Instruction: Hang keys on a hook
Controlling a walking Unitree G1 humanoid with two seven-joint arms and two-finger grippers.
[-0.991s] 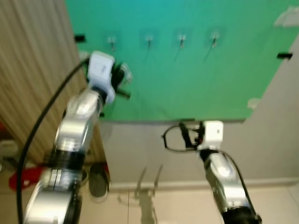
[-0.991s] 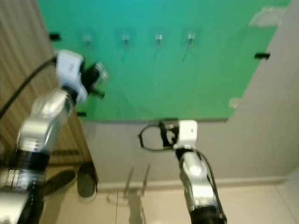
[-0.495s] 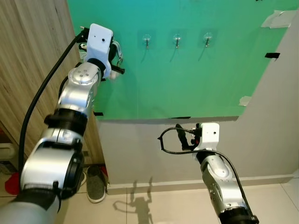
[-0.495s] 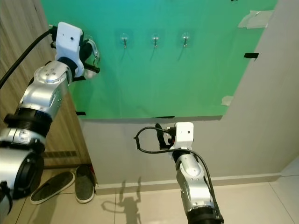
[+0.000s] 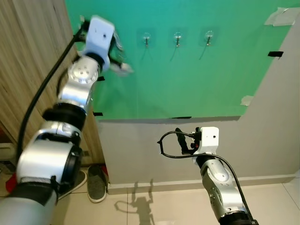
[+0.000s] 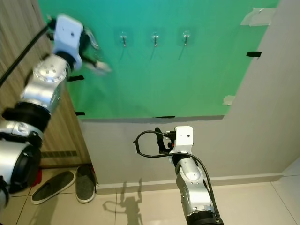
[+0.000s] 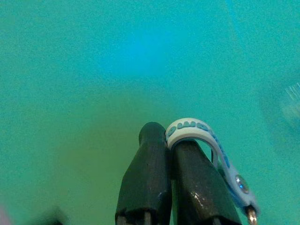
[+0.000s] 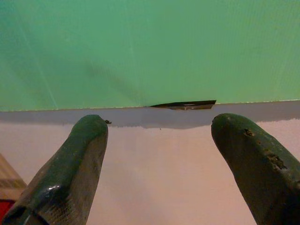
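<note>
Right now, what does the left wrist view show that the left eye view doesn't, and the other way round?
Left wrist view: the left gripper's fingers pressed together on a white and blue key clip, close against the green board.

Left eye view: three clear hooks in a row on the green board, the left gripper raised beside the leftmost of them with the keys blurred, the right gripper low by the grey wall, and shoes on the floor.

Both: the green board and the left gripper.
</note>
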